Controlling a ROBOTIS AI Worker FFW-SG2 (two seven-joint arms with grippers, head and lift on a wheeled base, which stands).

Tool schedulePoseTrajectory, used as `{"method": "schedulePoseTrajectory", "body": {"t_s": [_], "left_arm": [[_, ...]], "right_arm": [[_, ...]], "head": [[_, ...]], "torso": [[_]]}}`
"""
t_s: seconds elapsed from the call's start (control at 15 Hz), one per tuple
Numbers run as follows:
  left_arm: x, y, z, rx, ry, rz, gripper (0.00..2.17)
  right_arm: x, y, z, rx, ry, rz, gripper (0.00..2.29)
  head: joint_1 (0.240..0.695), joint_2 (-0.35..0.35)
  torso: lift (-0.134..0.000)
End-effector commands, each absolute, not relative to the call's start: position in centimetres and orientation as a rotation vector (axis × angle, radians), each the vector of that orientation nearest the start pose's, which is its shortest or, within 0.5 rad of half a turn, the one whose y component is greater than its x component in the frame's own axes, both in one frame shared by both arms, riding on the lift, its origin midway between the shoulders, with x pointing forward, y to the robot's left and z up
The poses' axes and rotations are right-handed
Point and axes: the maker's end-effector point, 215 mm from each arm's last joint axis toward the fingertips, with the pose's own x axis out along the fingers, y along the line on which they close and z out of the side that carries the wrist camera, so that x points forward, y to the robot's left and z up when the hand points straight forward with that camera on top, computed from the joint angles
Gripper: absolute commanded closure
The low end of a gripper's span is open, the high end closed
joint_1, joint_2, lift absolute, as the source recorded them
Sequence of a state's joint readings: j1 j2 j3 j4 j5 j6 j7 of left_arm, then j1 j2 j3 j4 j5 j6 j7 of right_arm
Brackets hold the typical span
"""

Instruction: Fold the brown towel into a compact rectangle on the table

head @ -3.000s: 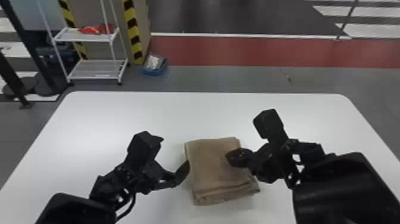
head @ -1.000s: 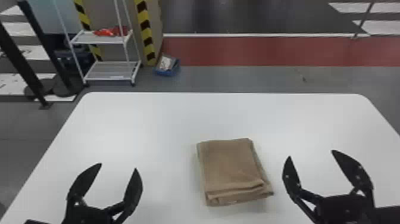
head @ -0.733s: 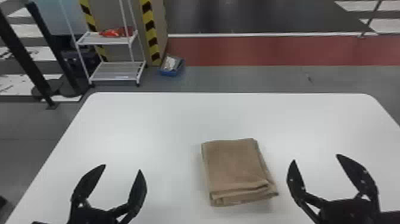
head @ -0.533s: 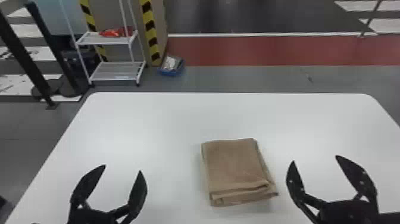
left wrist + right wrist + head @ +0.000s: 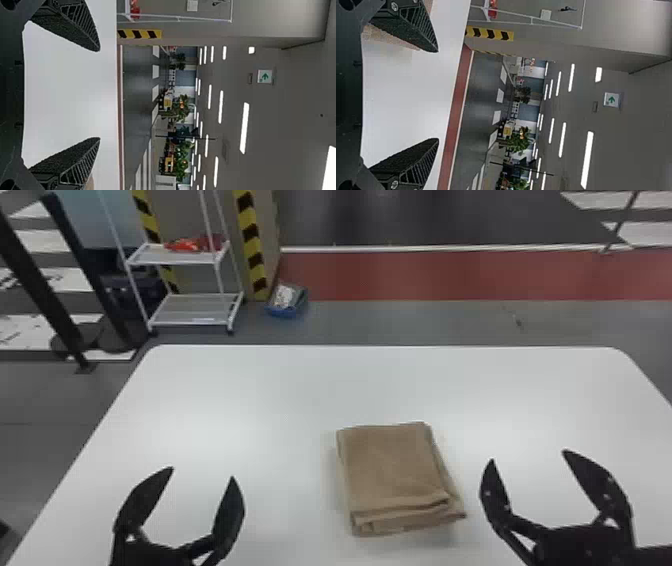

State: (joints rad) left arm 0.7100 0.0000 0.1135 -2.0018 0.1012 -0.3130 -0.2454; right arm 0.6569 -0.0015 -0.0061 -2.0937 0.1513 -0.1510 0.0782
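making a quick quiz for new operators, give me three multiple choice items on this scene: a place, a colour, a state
1. Relative to the left gripper and right gripper, the towel lies:
A) left of both
B) right of both
C) between them, side to side

2. The table is:
A) white
B) red
C) black

3. The right gripper is:
A) shut on the towel
B) open
C) shut on nothing

1 C: the head view shows one gripper on each side.
2 A: its bare surface is white.
3 B: its fingertips stand wide apart.
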Motion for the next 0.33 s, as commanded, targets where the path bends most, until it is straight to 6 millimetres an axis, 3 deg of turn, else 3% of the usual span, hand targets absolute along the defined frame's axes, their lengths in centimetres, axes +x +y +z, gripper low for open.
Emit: {"method": "schedulePoseTrajectory", "body": {"t_s": [0.0,0.27], "left_arm": [[36.67,24.22,-34.86,-0.018,-0.045,-0.129,0.08],[36.66,24.26,-35.04,-0.017,-0.040,-0.130,0.08]], "right_arm": [[39.71,-20.72,-33.56,-0.152,-0.010,0.094,0.09],[39.74,-20.64,-33.58,-0.151,-0.010,0.095,0.09]], "head": [[0.695,0.053],[0.695,0.053]], "torso": [[-0.124],[-0.124]]}}
